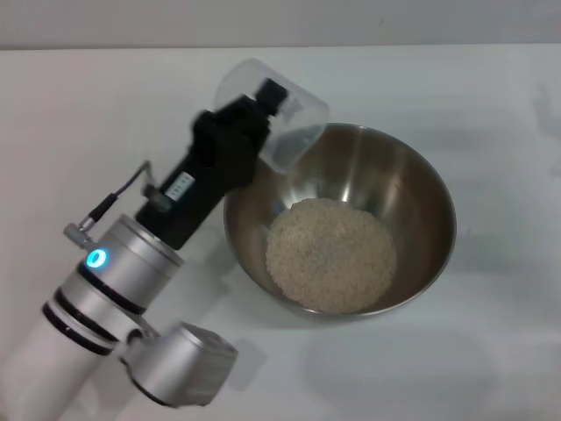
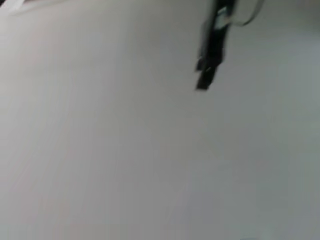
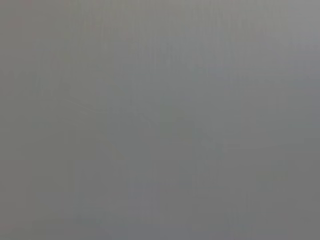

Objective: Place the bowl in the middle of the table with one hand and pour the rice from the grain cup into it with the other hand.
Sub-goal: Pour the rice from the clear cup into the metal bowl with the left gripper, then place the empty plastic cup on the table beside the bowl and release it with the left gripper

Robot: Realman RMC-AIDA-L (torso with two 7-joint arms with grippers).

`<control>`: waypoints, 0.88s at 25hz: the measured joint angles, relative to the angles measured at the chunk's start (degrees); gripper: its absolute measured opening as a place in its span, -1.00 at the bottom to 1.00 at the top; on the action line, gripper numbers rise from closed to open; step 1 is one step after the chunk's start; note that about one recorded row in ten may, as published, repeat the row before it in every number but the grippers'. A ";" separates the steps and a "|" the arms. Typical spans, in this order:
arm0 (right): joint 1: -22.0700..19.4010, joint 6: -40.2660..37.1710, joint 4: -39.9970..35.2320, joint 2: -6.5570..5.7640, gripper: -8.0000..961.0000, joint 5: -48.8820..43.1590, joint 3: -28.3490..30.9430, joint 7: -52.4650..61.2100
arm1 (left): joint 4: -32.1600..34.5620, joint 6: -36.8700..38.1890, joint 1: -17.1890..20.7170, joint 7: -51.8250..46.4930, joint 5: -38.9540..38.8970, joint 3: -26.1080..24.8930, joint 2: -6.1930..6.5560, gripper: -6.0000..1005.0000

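The left gripper pinches the one grain cup, tipped over the rim of the single bowl, mid-table. The rice lies in one heap inside; pouring looks done. Next: right the cup and withdraw. The right gripper is out of the head view.

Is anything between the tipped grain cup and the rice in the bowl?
No. In the head view, the grain cup overhangs the bowl rim; only bare steel wall separates it from the rice.

We saw the rice in the bowl on the table; the grain cup hung over its left rim.
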 joint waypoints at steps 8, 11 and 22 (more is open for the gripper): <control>-0.35 -0.32 -0.25 0.11 0.22 0.00 0.00 0.03 | 0.35 1.92 1.47 -19.74 -7.32 -1.05 0.00 -0.72; -0.35 -0.32 -0.39 0.15 0.22 -0.01 0.00 0.05 | 1.37 0.61 1.53 -32.76 -16.09 -1.38 0.05 -0.71; 0.27 -0.13 -0.73 0.16 0.22 -0.03 0.00 0.10 | 7.23 -11.82 0.44 -68.40 -28.47 -2.68 0.22 -0.69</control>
